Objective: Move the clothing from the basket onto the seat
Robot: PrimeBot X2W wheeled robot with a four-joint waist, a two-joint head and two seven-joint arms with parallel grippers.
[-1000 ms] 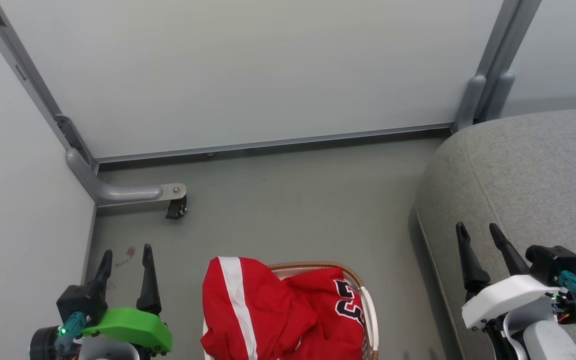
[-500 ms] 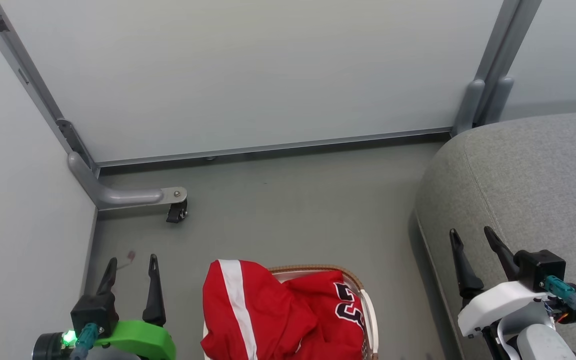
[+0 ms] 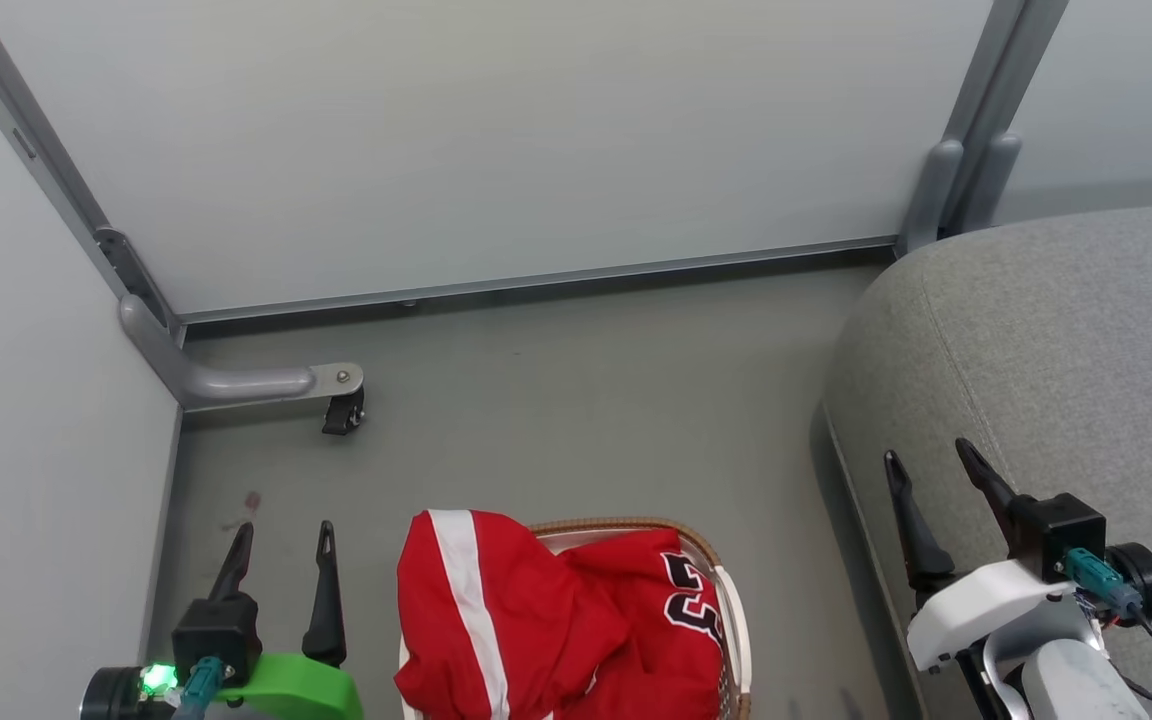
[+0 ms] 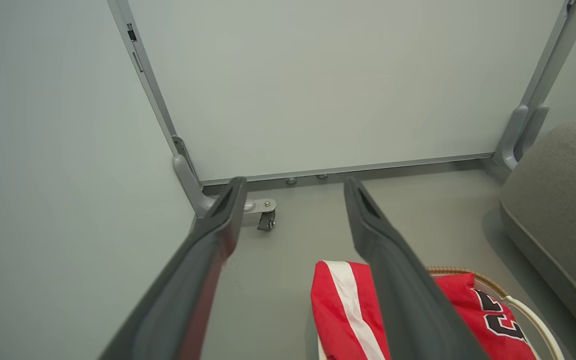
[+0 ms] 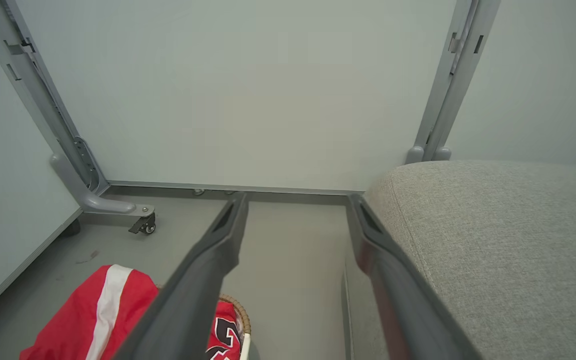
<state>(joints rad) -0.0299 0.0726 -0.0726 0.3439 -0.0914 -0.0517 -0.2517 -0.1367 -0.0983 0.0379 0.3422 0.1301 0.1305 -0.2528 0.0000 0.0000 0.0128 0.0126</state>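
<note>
The red clothing (image 3: 546,625) lies heaped in the basket (image 3: 726,610) at the bottom centre of the head view; a white-striped piece (image 3: 466,600) hangs over the left rim, and the jersey's number (image 3: 691,598) faces right. Both garments also appear in the left wrist view as the clothing (image 4: 348,310) and in the right wrist view as the clothing (image 5: 98,310). My left gripper (image 3: 282,535) is open to the left of the basket, above bare floor. My right gripper (image 3: 928,462) is open over the left edge of the grey seat (image 3: 1056,350). Neither holds anything.
Pale partition panels (image 3: 496,140) close off the back and the left side. A grey metal foot with a black caster (image 3: 341,412) juts onto the floor at the back left. Grey floor (image 3: 586,400) lies between the basket, the panels and the seat.
The head view has shifted slightly. Both grippers have drifted a little inward in it, the left one also lower, both staying open. The clothing has not moved in the basket.
</note>
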